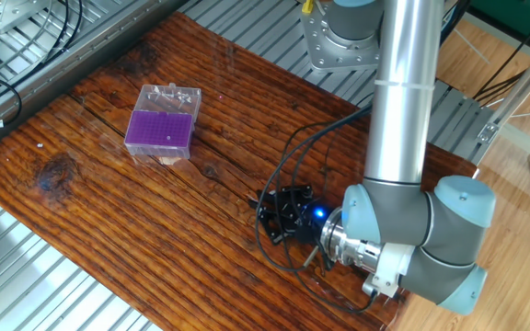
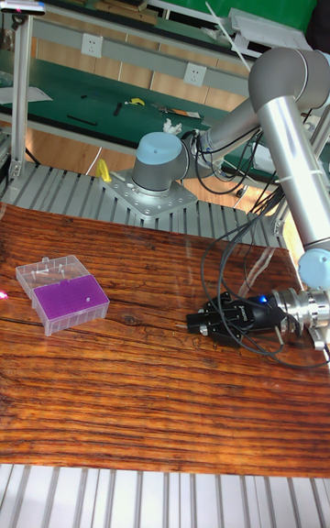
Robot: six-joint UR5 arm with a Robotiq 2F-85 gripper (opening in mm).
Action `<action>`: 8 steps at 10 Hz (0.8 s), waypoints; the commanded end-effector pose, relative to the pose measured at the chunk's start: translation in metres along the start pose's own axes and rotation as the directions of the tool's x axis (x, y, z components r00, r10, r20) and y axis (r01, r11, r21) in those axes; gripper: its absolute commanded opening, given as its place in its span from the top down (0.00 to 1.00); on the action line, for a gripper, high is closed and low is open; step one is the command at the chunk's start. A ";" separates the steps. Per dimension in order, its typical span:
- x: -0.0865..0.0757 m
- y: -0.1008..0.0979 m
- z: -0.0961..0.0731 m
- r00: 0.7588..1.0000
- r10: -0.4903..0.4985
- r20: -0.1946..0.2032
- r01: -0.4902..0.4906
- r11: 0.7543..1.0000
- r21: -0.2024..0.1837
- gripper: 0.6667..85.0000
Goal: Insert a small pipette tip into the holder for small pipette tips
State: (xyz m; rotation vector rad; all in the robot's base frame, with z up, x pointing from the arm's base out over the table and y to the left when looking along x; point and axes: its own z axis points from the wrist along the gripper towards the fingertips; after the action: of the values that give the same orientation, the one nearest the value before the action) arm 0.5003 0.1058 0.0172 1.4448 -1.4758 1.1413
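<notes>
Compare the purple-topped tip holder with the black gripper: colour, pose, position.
The holder for small pipette tips is clear plastic with a purple top; the gripper is black with a blue light. The holder rests flat on the wooden table; the gripper lies sideways, low above it. They are well apart.

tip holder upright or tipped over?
Upright. The tip holder sits flat on the wooden table, purple hole plate facing up in both views.

Holder for small pipette tips [image 1: 160,130] [image 2: 70,300]: small clear plastic box, purple hole-grid top plate, clear lid flipped open behind, sitting flat on wooden table [image 1: 109,216], left side.
</notes>
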 end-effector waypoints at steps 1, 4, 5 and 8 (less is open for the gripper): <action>-0.003 0.003 0.004 1.000 -0.002 0.007 0.002 1.000 -0.016 0.67; -0.005 0.006 0.003 1.000 -0.001 0.014 0.001 1.000 -0.026 0.68; -0.005 0.007 0.002 1.000 -0.002 0.017 0.003 1.000 -0.031 0.68; -0.005 0.009 -0.002 1.000 -0.005 0.020 0.006 0.999 -0.040 0.68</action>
State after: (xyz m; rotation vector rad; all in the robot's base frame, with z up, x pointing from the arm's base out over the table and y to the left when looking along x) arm 0.4954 0.1066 0.0136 1.4402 -1.4880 1.1153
